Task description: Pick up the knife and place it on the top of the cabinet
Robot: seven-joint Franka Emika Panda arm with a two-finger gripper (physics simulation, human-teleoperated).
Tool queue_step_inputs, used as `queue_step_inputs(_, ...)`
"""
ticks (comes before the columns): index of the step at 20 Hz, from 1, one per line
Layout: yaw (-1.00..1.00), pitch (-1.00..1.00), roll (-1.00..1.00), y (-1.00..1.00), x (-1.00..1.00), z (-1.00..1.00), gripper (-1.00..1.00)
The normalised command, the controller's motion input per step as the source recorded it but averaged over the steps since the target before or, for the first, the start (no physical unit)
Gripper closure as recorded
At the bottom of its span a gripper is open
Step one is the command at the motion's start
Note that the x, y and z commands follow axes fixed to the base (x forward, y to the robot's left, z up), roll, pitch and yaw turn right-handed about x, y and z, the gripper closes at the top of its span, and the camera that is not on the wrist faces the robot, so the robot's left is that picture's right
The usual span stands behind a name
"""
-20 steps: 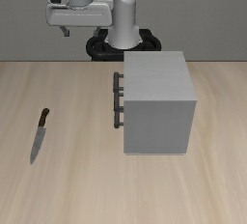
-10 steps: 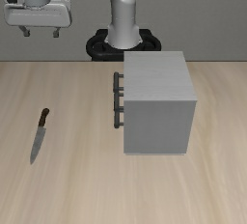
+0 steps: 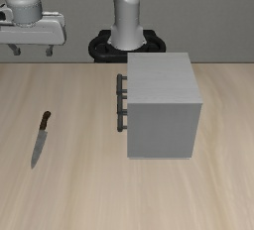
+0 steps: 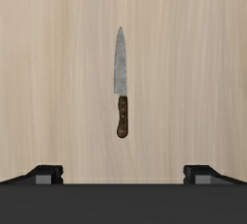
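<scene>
Grey-white, my gripper (image 3: 30,51) hangs at the exterior view's upper left, clipped by the frame edge, fingers wide apart and empty. Cabinet (image 3: 164,105) sits centre-right, well apart from the knife (image 3: 40,140). Knife lies flat on the table (image 3: 79,199), lower left, long axis near vertical: brown handle up, tip down.

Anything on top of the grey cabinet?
Nothing: the top of the grey box-shaped cabinet is bare. The brown-handled steel knife lies on the wooden table, toward the exterior view's left. Its inside is hidden by its walls.
</scene>
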Motion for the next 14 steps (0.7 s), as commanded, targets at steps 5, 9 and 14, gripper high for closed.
queue_step_inputs(5, 0.0, 0.0, 0.0, 0.0, 0.0, -1.0, -1.0)
queue_step_inputs(9, 0.0, 0.0, 0.0, 0.0, 0.0, -1.0, -1.0)
queue_step_inputs(14, 0.0, 0.0, 0.0, 0.0, 0.0, -1.0, -1.0)
